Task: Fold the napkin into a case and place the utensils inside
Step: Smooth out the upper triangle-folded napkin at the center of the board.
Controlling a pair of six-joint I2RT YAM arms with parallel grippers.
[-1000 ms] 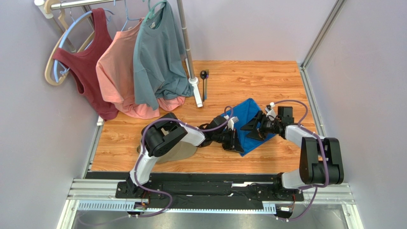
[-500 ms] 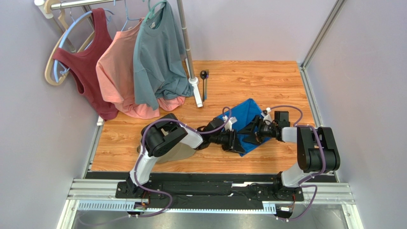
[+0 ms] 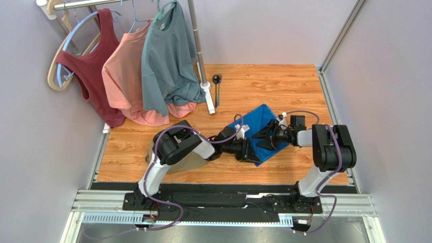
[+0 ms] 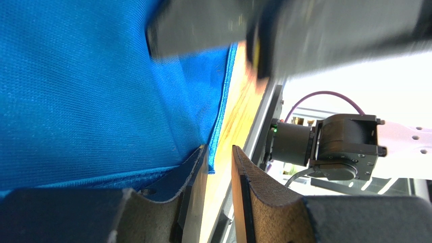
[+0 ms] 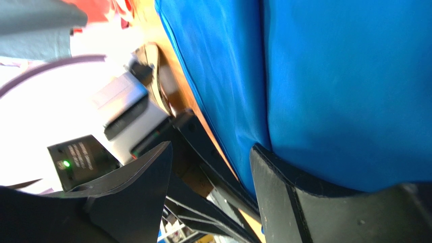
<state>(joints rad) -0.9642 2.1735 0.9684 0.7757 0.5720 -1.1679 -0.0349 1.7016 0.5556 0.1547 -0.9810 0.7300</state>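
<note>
left pincer (image 4: 219,152) stands narrowly apart, the napkin (image 4: 91,91) hem dipping into its gap. it should close fully on that hem before lifting, or the thin cloth may slip. right pincer (image 5: 210,152) gapes wide beside the blue edge, gripping nothing, and needs a bite too. the utensils (image 3: 217,88) lie well beyond both pincers, by the rack (image 3: 201,61).
</note>
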